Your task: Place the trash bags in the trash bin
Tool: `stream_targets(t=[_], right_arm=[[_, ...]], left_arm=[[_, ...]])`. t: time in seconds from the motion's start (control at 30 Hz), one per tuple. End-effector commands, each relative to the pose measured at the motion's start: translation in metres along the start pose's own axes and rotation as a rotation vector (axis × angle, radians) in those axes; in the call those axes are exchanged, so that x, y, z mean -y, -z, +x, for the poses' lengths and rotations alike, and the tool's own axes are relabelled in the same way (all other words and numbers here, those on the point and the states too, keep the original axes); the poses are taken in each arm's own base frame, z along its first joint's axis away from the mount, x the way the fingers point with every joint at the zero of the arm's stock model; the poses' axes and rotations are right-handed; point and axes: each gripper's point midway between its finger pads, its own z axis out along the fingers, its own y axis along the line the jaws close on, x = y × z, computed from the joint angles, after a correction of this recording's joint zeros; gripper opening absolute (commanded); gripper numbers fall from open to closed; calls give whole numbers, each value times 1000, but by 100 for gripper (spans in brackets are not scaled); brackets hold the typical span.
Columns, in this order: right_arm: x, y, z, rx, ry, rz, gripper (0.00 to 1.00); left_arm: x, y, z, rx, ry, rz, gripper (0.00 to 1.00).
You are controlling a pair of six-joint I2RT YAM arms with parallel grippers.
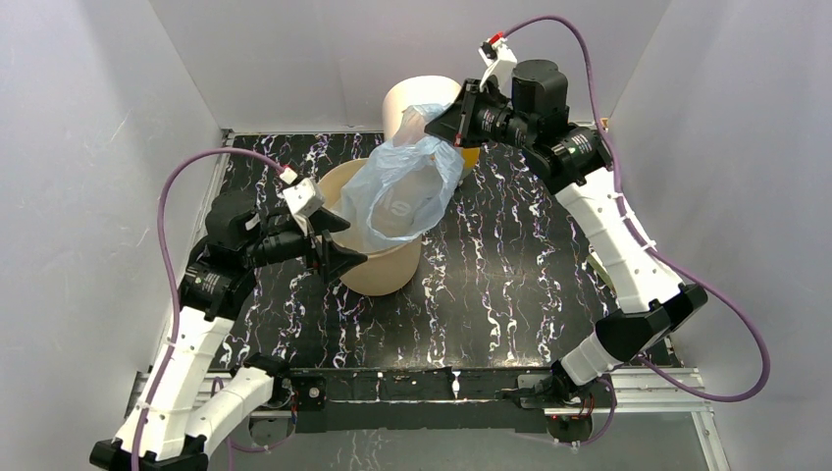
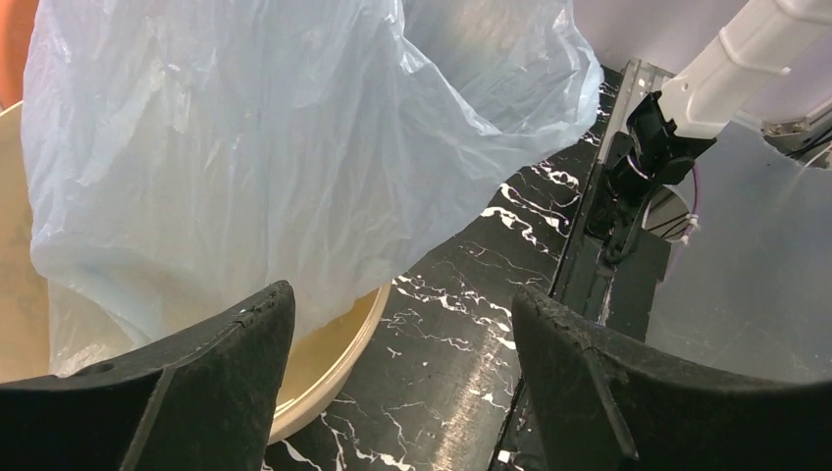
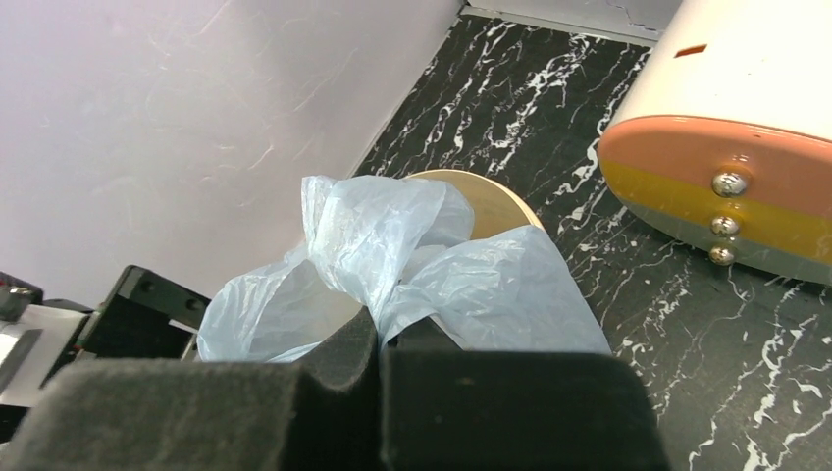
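- Right gripper (image 1: 439, 125): jaws pinched tight on the bunched top of the trash bag (image 1: 402, 191), raised over the far side of the trash bin (image 1: 385, 277).
- Bag hangs from that pinch, with its lower part inside the bin's mouth and its upper folds above the far rim.
- Left gripper (image 1: 343, 245): jaws wide, nothing between them, at the bin's near-left rim. Contact with the rim cannot be told.
- Bin stands upright on the black marbled table (image 1: 510, 275). A cream cylinder (image 1: 412, 93) stands behind it.

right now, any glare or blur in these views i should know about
Top external: evenly lit and sharp. Left wrist: the trash bag reads bright and see-through, the left fingers dark. Right wrist: the close right fingers look soft, with small glints on the metal knobs of the cream cylinder.
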Motion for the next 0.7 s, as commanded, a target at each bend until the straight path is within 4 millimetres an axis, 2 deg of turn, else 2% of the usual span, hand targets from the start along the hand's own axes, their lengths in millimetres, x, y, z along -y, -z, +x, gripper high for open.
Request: stream_targets(t=[0.0, 0.13, 0.23, 0.3, 0.37, 0.43, 0.5, 0.57, 0.67], right_arm=[[-20, 2, -17, 59, 5, -90, 0], [-21, -4, -14, 40, -8, -107, 0], [-20, -7, -13, 33, -13, -111, 0], [-21, -6, -13, 32, -11, -113, 0], [-21, -5, -14, 34, -7, -108, 0], [-21, -3, -14, 35, -3, -106, 0], [-22, -3, -14, 36, -3, -110, 0], [-25, -3, -12, 24, -2, -135, 0], [-33, -4, -7, -6, -1, -189, 0]], left_arm=[[0, -6, -11, 51, -56, 15, 79], [0, -24, -17, 74, -62, 23, 80], [14, -45, -17, 56, -87, 63, 79], [22, -59, -14, 29, -112, 61, 75], [11, -62, -14, 19, -124, -35, 63], [-12, -57, -21, 32, -113, -183, 45], [-27, -50, -30, 60, -112, -281, 29], [-42, -44, -35, 74, -94, -378, 23], [-66, -32, -31, 56, -58, -539, 17]])
